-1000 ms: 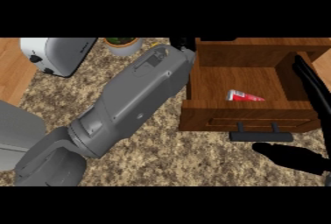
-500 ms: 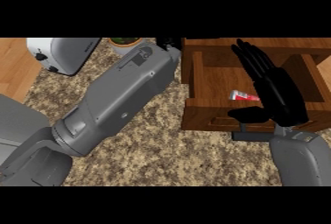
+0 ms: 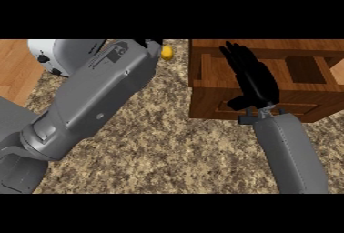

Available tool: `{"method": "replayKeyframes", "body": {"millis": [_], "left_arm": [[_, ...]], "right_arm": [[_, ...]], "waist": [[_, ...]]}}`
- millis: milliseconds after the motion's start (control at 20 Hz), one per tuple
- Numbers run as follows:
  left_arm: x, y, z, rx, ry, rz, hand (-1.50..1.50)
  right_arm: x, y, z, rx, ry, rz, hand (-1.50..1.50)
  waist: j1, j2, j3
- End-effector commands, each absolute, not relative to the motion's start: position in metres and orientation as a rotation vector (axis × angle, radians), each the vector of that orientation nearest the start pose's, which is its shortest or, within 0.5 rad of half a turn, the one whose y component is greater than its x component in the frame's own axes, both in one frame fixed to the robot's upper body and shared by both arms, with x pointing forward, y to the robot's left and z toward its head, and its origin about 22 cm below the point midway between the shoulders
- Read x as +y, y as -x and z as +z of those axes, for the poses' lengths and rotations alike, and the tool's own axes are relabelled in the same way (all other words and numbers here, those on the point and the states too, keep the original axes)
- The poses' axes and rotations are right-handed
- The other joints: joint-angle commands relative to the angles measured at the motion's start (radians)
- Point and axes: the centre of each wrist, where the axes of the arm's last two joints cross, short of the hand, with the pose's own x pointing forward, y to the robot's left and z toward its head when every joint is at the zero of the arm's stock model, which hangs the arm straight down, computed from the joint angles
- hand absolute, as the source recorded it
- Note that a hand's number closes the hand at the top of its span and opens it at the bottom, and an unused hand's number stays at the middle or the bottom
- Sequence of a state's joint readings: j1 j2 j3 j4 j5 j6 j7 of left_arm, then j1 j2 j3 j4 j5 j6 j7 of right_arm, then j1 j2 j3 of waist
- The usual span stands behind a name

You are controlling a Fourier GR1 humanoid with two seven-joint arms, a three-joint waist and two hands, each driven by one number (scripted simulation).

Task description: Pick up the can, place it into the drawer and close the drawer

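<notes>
The wooden drawer [image 3: 306, 107] stands at the upper right, its dark handle [image 3: 246, 119] at the front edge. My right hand [image 3: 252, 79] lies over the drawer's front and inside, fingers straight and pointing away from me, so it is open. No can shows; the hand and forearm cover the part of the drawer where it could lie. My left forearm [image 3: 94, 104] crosses the view from the lower left to the top middle. Only a black sliver of the left hand [image 3: 145, 43] shows at the top.
A small yellow thing [image 3: 166, 52] sits just left of the drawer at the top. A white appliance [image 3: 50, 52] stands at the upper left, partly behind my left arm. Wooden boards [image 3: 13, 68] border the speckled stone counter [image 3: 174, 150] on the left.
My right hand has slid left and forward over the drawer. The drawer front now sits nearer the cabinet. The red-and-white can seen inside before is out of sight.
</notes>
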State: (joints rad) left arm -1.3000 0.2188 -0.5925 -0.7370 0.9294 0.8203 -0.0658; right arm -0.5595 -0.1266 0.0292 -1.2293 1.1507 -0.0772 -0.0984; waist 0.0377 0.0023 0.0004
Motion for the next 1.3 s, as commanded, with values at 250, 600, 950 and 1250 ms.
{"method": "replayKeyframes", "body": {"millis": [250,600,950,1250], "left_arm": [[0.074,-0.412,0.210,-1.701,-0.060,0.182,-1.50],[0.089,-0.404,0.212,-1.714,-0.025,0.171,-1.50],[0.111,-0.401,0.211,-1.722,-0.041,0.176,-1.50],[0.118,-0.396,0.239,-1.726,-0.041,0.157,-1.50]], "right_arm": [[-0.187,-0.403,0.040,-1.614,1.135,1.164,-1.50],[-0.189,-0.421,0.038,-1.653,1.225,1.096,-1.50],[-0.202,-0.430,0.034,-1.666,1.308,1.076,-1.50],[-0.202,-0.449,0.065,-1.676,1.355,1.017,-1.50]], "waist": [[0.021,0.004,0.001],[0.025,0.010,0.001],[0.040,0.022,0.001],[0.052,0.021,0.002]]}}
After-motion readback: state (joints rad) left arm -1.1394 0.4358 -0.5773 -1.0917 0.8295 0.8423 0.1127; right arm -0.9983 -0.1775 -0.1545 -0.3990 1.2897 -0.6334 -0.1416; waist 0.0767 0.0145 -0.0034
